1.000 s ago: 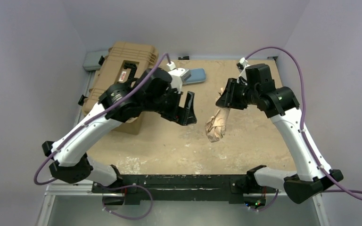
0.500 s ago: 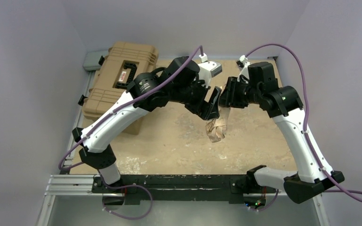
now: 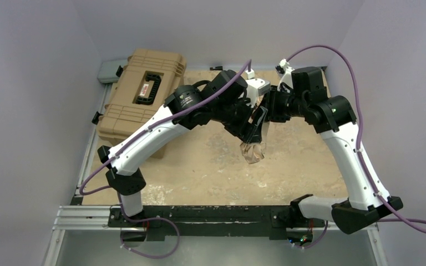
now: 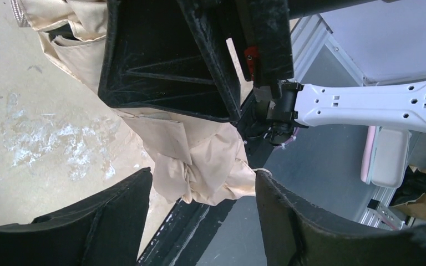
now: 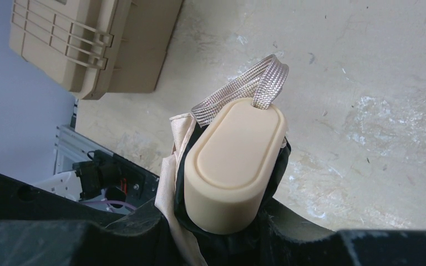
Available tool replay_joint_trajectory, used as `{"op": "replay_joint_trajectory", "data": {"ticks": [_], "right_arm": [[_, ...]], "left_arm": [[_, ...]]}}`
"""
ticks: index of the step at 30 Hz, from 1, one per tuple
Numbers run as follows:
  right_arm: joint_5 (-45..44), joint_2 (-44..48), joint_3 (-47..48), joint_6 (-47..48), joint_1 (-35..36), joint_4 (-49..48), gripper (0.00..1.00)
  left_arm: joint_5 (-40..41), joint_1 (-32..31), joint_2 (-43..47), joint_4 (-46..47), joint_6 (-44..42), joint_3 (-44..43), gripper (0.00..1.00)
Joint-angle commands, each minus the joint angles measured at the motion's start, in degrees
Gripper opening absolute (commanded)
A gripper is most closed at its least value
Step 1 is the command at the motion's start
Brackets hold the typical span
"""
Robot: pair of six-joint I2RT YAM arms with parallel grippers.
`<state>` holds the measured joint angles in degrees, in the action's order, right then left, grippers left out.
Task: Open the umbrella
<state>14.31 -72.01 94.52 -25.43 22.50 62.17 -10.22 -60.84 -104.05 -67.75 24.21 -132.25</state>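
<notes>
Both arms met at the umbrella (image 3: 253, 151): your left gripper (image 3: 257, 123) swung in, jaws parted astride its canopy (image 4: 199, 166); your right gripper (image 3: 273, 108) stayed clamped on its handle (image 5: 234, 160), readying the pull.

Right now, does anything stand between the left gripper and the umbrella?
Nothing visible does. The umbrella hangs folded between the open jaws of the left gripper, while the right gripper holds its handle end.

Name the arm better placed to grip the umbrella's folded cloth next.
Left, likely. The left hand, open, straddles the bunched cloth of the umbrella; the right hand is busy holding the handle.
</notes>
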Motion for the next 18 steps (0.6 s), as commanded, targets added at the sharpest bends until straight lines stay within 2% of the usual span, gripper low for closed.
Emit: {"op": "replay_joint_trajectory", "data": {"ticks": [1,12,18], "right_arm": [[2.6,1.2,3.2,0.3,0.3,-2.0,0.0],[4.8,1.0,4.6,1.0,0.3,-1.7,0.0],[6.6,1.4,4.6,1.1,0.3,-2.0,0.0]], "left_arm": [[0.5,-0.3,0.1,-0.2,-1.4,-2.8,0.66],[6.5,-0.3,0.2,-1.1,-0.7,-2.9,0.59],[10.0,-0.3,0.1,-0.2,-0.5,-4.0,0.52]]}}
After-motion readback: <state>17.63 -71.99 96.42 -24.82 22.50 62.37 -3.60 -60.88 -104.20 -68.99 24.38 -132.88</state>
